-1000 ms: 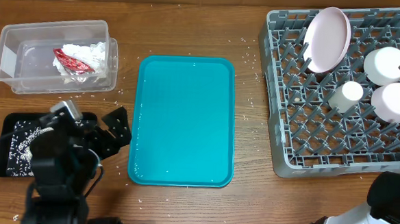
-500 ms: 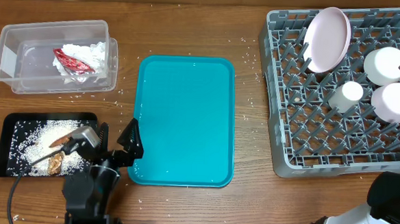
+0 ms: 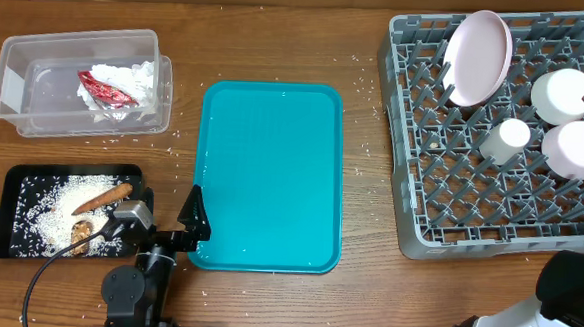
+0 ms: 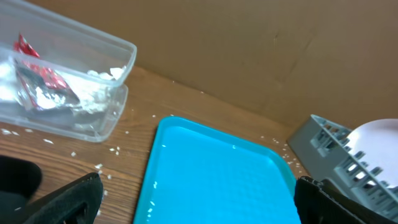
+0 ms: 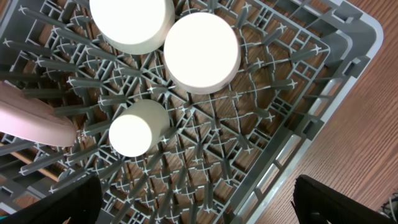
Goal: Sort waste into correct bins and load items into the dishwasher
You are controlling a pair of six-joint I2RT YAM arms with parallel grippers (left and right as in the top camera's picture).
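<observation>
Tub [image 3: 11, 81] upper left holding napkin [image 3: 136, 79] and wrapper [image 3: 104, 90], shallow tray [image 3: 10, 201] below it, large tray [image 3: 267, 177] centre, dish rack [image 3: 470, 208] right holding dishes [image 3: 478, 55].

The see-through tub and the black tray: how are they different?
The tub is clear with tall walls; the black tray is dark and shallow. The tub holds a crumpled napkin and a red wrapper; the black tray holds rice and an orange stick. Both are rectangular and sit left of the teal tray.

Black two-finger left gripper [image 3: 162, 220] is being lowered beside shallow black rectangular tray [image 3: 71, 168]; tray contents are being exposed.
</observation>
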